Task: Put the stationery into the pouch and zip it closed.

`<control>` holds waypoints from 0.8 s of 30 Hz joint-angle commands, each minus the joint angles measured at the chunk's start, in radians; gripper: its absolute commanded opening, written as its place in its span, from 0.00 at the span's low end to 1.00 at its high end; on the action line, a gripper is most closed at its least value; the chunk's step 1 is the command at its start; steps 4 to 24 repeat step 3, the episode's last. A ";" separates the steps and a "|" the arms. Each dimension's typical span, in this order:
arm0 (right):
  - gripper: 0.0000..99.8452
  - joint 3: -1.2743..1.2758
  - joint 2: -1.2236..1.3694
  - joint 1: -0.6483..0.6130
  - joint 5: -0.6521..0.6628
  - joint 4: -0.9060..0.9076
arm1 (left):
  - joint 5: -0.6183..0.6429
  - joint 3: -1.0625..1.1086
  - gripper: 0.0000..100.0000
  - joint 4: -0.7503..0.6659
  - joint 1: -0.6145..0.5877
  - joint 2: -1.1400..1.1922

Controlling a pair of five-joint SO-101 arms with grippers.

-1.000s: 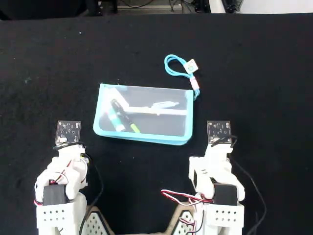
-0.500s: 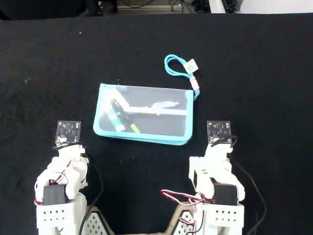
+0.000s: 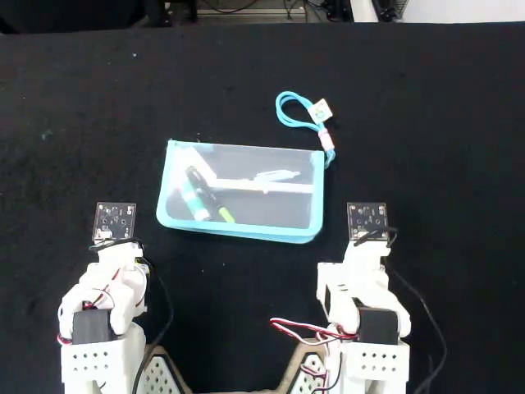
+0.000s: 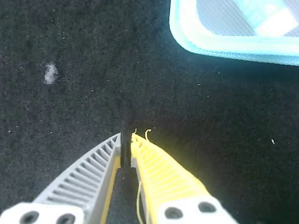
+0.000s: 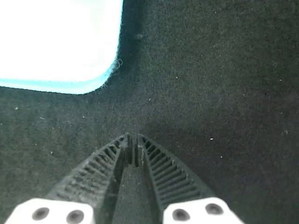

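the pouch (image 3: 239,192) lay flat near the middle of the black table (image 3: 426,123), just ahead of both arms. it was a pale blue-edged rectangle with a clear window, through which a green highlighter (image 3: 195,203), a dark pen (image 3: 205,193) and a white pen (image 3: 275,176) showed inside. a blue wrist strap (image 3: 297,112) looped out from its far corner by the zip pull (image 3: 327,144); whether the zip was fully shut could not be told. the pouch was judged light, soft and floppy, its window probably slick, so the fabric border or the pull tab would give the surest hold. the left gripper (image 4: 127,137) and the right gripper (image 5: 133,140) each hung low over the cloth beside a near corner of the pouch, fingertips together and holding nothing.
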 commanded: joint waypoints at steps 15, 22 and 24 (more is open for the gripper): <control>0.01 0.008 -0.093 0.015 -0.011 -0.008 | 0.008 0.022 0.04 0.006 0.008 -0.002; 0.01 0.008 -0.093 0.015 -0.011 -0.008 | 0.008 0.022 0.04 0.006 0.008 -0.002; 0.01 0.008 -0.093 0.015 -0.011 -0.008 | 0.008 0.022 0.04 0.006 0.008 -0.002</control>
